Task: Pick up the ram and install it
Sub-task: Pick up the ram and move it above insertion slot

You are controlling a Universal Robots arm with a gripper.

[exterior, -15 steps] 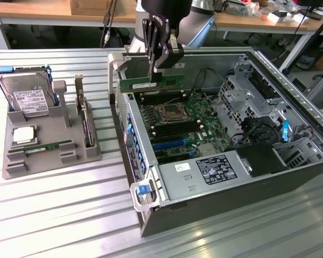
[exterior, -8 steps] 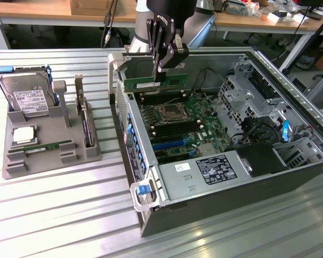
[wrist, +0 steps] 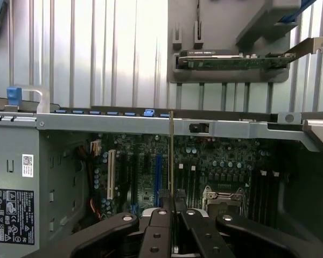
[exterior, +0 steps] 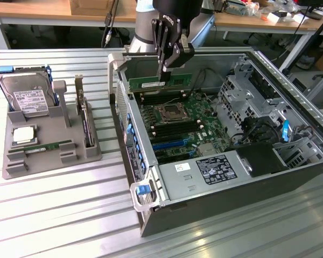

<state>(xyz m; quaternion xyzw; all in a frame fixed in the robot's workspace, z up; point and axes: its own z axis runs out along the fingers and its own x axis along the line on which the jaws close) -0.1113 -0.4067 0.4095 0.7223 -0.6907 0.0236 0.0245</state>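
Note:
My gripper is shut on the ram, a long green stick with a white label. It holds the ram by the top edge, level and on its long edge, just above the far end of the motherboard inside the open computer case. The black memory slots lie right beneath it, beside the processor socket. In the wrist view the ram shows edge-on as a thin line running out from between the fingers of the gripper, over the motherboard.
A grey holder tray stands at the exterior view's left with a hard drive, a square silver processor chip, another green stick and an upright expansion card. The case walls and drive cages surround the board.

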